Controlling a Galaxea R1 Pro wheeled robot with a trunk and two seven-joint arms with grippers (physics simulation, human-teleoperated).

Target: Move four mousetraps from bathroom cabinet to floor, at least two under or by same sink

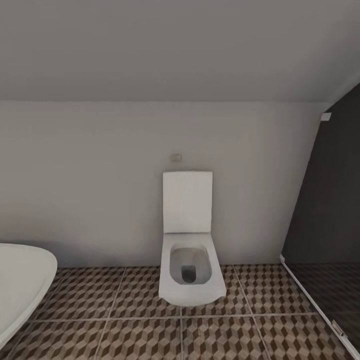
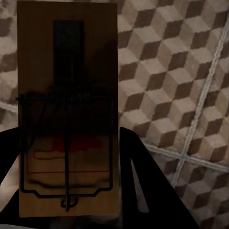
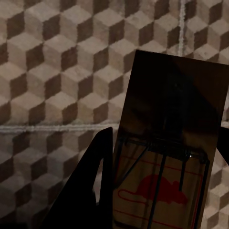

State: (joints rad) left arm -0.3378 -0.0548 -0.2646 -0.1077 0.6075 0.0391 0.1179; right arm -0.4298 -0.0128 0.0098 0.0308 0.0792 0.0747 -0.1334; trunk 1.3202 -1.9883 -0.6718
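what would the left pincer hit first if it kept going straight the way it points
Likely the bathroom floor: beyond the mousetrap held in the left pincer, cube-patterned tiles lie ahead, though depth is unclear.

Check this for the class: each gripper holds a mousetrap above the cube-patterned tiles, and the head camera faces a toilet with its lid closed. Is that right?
One detail is wrong. In the head view the toilet has its lid raised against the wall, leaving the bowl open. The rest holds: the left gripper grips a mousetrap and the right gripper grips another mousetrap, both above the cube-patterned tiles.
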